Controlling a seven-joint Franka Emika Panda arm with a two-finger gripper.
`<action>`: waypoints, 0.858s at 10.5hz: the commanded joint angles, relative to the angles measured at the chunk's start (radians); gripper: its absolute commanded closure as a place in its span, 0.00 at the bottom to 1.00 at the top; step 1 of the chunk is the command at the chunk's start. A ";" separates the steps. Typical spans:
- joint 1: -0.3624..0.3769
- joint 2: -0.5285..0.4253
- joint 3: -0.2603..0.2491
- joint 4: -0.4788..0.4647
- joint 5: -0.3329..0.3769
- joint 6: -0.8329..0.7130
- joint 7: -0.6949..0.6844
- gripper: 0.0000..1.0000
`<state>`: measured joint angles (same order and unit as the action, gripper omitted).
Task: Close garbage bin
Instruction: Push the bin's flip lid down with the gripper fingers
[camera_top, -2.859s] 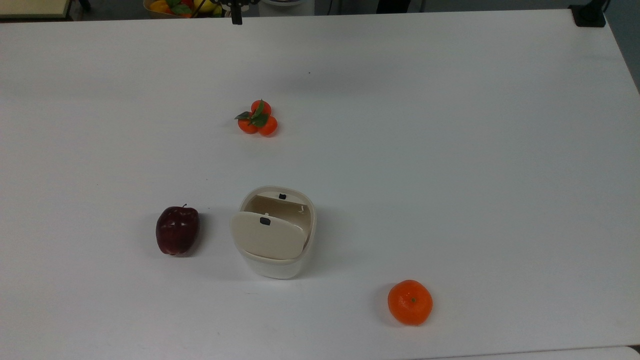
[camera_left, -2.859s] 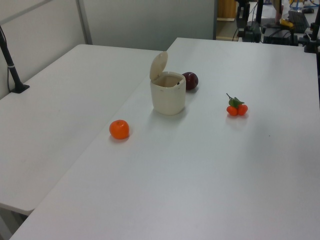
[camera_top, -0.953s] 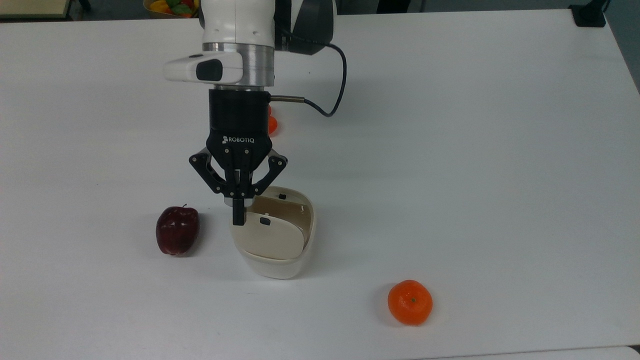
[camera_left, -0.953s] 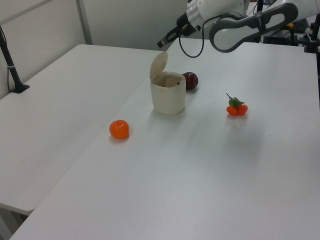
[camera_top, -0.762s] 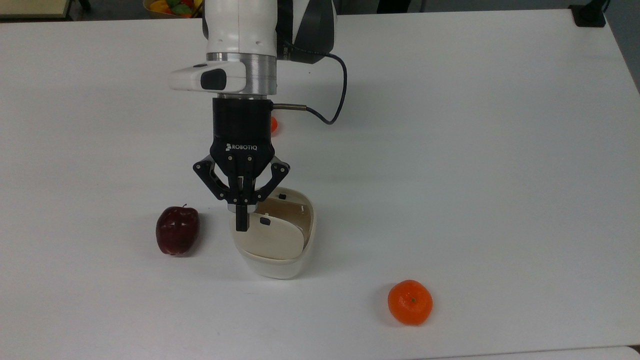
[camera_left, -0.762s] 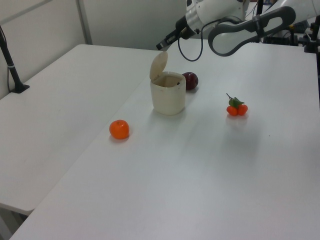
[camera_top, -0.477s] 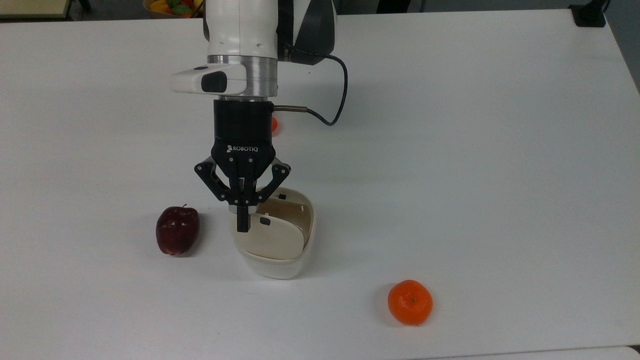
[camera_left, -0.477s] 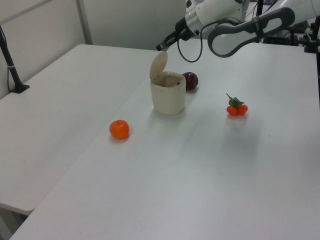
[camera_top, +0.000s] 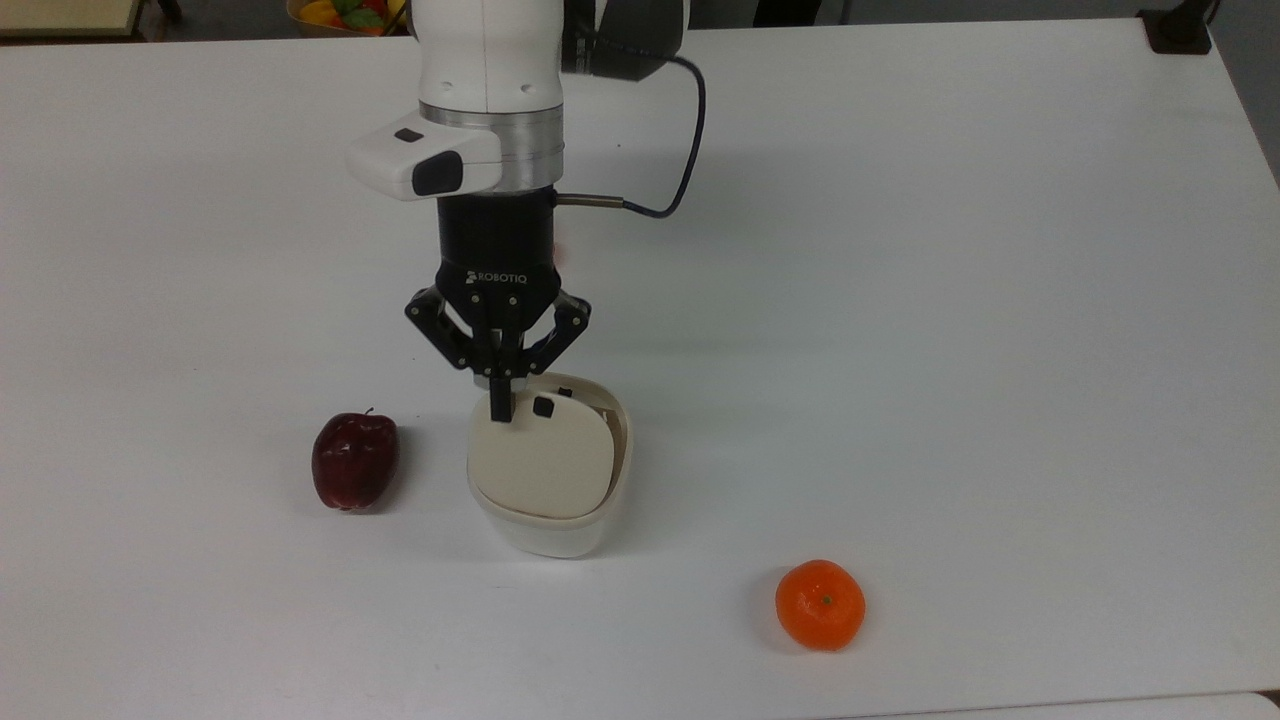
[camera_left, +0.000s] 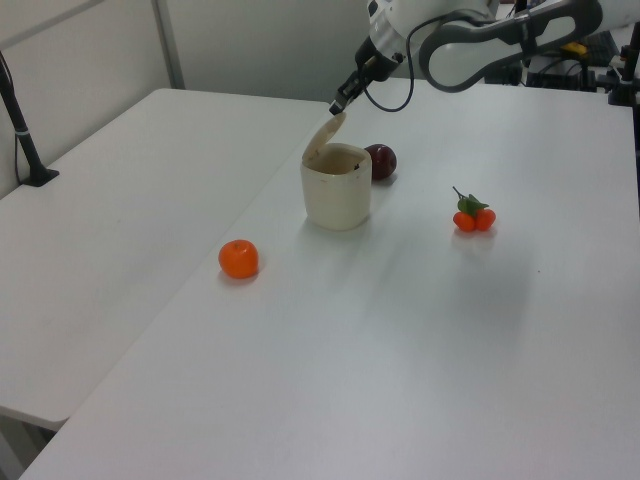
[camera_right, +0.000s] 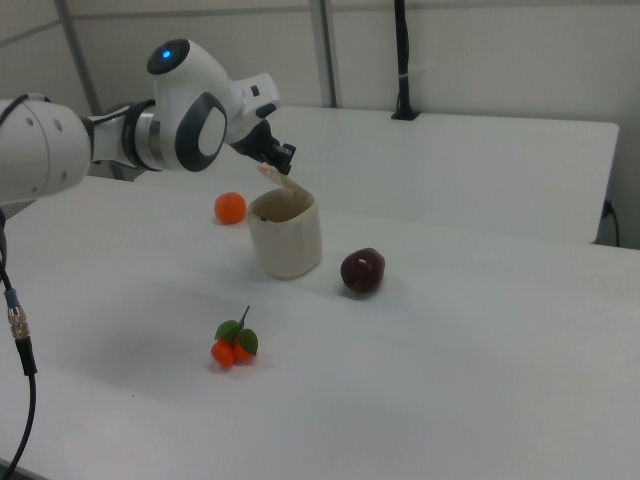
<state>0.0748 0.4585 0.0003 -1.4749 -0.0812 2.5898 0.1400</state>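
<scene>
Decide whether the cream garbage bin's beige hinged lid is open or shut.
Partly open: the beige hinged lid slants above the cream-white plastic garbage bin, a gap showing, end effector at its raised edge.

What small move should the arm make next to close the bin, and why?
Probably keep pressing the lid down toward the rim. The gripper, fingers shut, sits on the lid's free edge, and the lid slants half raised over the garbage bin.

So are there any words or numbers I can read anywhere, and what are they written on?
"ROBOTIQ": white letters on the black body of the gripper, in the top view.
The garbage bin, the apple and the orange carry no words or numbers that I can see.
</scene>
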 joint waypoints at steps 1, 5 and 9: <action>0.042 -0.037 -0.006 -0.025 0.009 -0.195 0.012 1.00; 0.052 -0.017 -0.006 -0.033 0.006 -0.201 0.009 1.00; 0.049 0.016 -0.008 -0.027 0.006 -0.188 0.006 1.00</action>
<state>0.1188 0.4729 0.0006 -1.4954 -0.0813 2.4034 0.1407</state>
